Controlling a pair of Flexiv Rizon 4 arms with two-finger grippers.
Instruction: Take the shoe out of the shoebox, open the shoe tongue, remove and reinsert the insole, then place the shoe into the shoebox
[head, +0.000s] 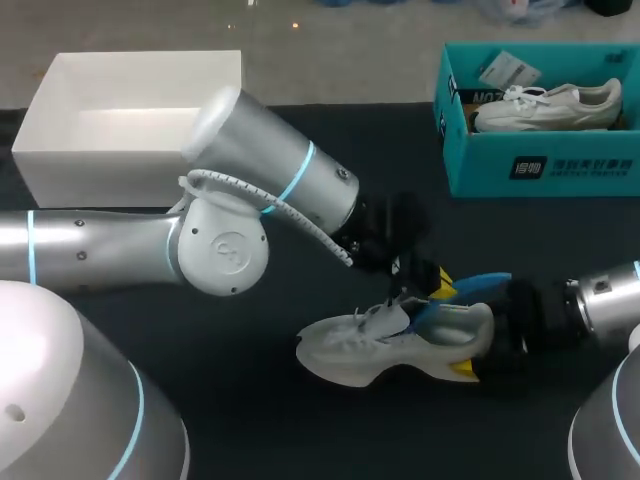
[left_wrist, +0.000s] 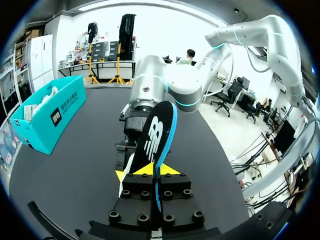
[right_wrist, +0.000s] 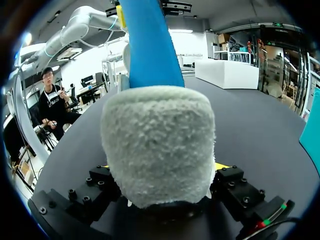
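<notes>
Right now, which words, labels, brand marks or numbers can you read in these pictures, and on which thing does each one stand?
Insole in the left hand: a white logo mark on its black side, no whole word readable.
Teal shoebox: white characters on its front wall, too blurred to read.
Paper tag inside it: too small to read.
White box, grey shoe: no print seen.

Open table (head: 400, 150) lies between white box (head: 90, 172) and teal shoebox (head: 480, 165); the left arm (head: 270, 170) bars the middle.
</notes>
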